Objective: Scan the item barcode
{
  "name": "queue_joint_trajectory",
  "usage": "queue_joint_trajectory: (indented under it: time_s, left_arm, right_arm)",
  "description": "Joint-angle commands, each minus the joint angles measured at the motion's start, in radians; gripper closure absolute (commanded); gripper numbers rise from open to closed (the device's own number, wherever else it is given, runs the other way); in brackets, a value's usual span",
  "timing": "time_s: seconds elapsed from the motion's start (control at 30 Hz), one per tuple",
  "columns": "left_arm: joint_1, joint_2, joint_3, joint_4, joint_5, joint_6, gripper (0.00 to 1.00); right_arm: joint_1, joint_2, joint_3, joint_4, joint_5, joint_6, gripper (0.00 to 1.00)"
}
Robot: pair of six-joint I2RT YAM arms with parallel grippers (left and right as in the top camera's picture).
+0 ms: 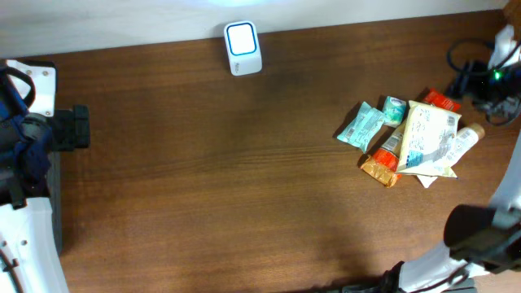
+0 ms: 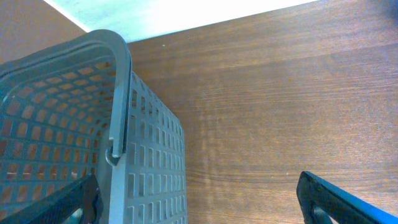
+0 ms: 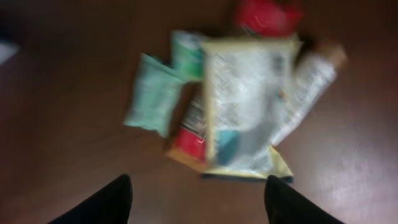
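While the overhead view has the scanner (image 1: 242,47) standing at the twelve o'clock edge of the bench (image 1: 203,179), white with a blue-rimmed window and nothing near it, the pile (image 1: 404,137) of goods lies at three o'clock, well apart from it. A cream pouch (image 1: 427,132) lies on top, with a mint-green packet (image 1: 362,124) at its nine o'clock, a white tube (image 1: 461,144) at its three and a red packet (image 1: 440,100) at its twelve. The left arm (image 1: 32,146) sits at nine o'clock and the right arm (image 1: 488,232) at five, near the pile.

From the left wrist, the left end effector (image 2: 199,190) is spread wide and empty above bare wood, with a grey slatted basket (image 2: 74,137) at its nine o'clock.

The right wrist picture is blurred, yet the right end effector (image 3: 199,190) shows its fingers parted with nothing between them. The pile sits at its twelve o'clock.

Judged from this, the step in hand is the reach for an item; no barcode has met the scanner. The next move likely calls for the right end effector to descend over one piece, probably the uppermost cream pouch. It would then close on an edge without dragging the neighbours and carry the piece toward twelve o'clock, barcode facing the window. Which face bears the barcode cannot be read.
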Motion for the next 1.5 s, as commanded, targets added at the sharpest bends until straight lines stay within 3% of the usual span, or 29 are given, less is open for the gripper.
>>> queue_joint_trajectory:
  time_s: [0.0,0.1,0.23,0.43,0.57,0.73,0.9,1.07,1.17,1.27,1.47]
  left_arm:
    - [0.004,-0.003,0.01,0.001,0.003,0.012,0.01]
    - [0.004,-0.003,0.01,0.001,0.003,0.012,0.01]
    - [0.004,-0.003,0.01,0.001,0.003,0.012,0.01]
    - [0.004,-0.003,0.01,0.001,0.003,0.012,0.01]
    - [0.004,-0.003,0.01,0.001,0.003,0.012,0.01]
    - [0.004,-0.003,0.01,0.001,0.003,0.012,0.01]
    - [0.004,-0.003,0.01,0.001,0.003,0.012,0.01]
    - [0.004,-0.003,0.01,0.001,0.003,0.012,0.01]
    - [0.004,-0.003,0.01,0.001,0.003,0.012,0.01]
    - [0.004,-0.003,0.01,0.001,0.003,0.012,0.01]
    - [0.004,-0.003,0.01,0.001,0.003,0.012,0.01]
  right_arm:
    - [0.213,-0.111,0.151,-0.018,-0.186,-0.025,0.01]
    - [0.445,-0.149,0.167,-0.019,-0.242,-0.002,0.01]
    - [0.629,-0.137,0.166,-0.02,-0.24,-0.001,0.01]
    - [0.667,-0.13,0.163,-0.009,-0.08,-0.002,0.01]
    - [0.674,-0.177,0.04,0.196,-0.053,-0.25,0.01]
    - [0.663,-0.438,-0.451,0.586,-0.029,-0.254,0.01]
    - [0.599,-0.902,-1.222,1.229,-0.025,-0.254,0.01]
    - [0.586,-1.355,-1.772,1.574,-0.003,-0.253,0.01]
    - [0.551,-1.567,-1.972,1.646,-0.013,-0.237,0.01]
    - [0.52,-1.666,-2.087,1.662,-0.014,-0.219,0.01]
    - [0.515,-1.77,-2.149,1.529,-0.014,-0.216,0.02]
